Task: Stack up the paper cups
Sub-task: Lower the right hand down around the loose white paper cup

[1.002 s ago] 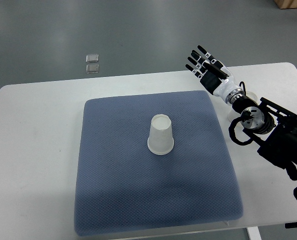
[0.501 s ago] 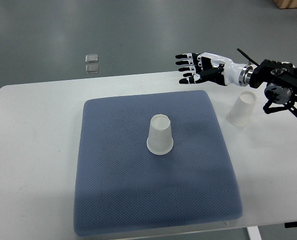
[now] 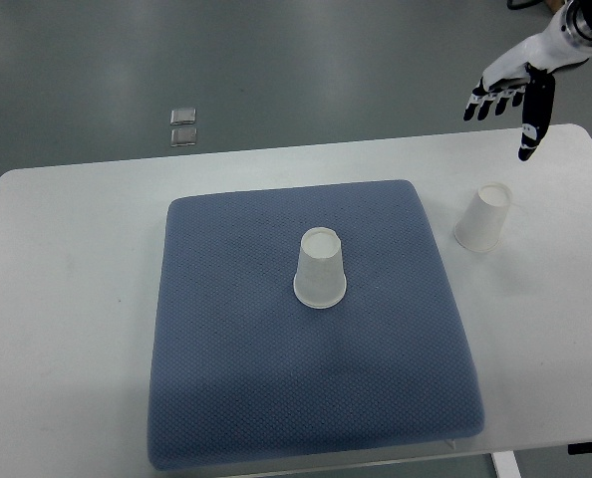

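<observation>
Top view: the right hand (image 3: 510, 95) hangs high over the far right corner of the table (image 3: 67, 299), fingers spread loose and holding nothing. No left arm shows.

One paper cup (image 3: 321, 269) stands upside down near the middle of the blue mat (image 3: 246, 398). A second cup (image 3: 483, 217) stands upside down on the bare tabletop just off the mat's right edge, near the far right corner and below the hand.

The step in hand looks like drawing the hand away from that second cup. To stack that cup well, the hand should come down beside it, close around the wall gently enough not to crush the paper, lift it straight, and lower it squarely over the cup on the mat so that it slides on rather than knocking the other over.

There is open room all around both cups. The right edge of the table is not far from the second cup, so a sideways nudge could send it off.
</observation>
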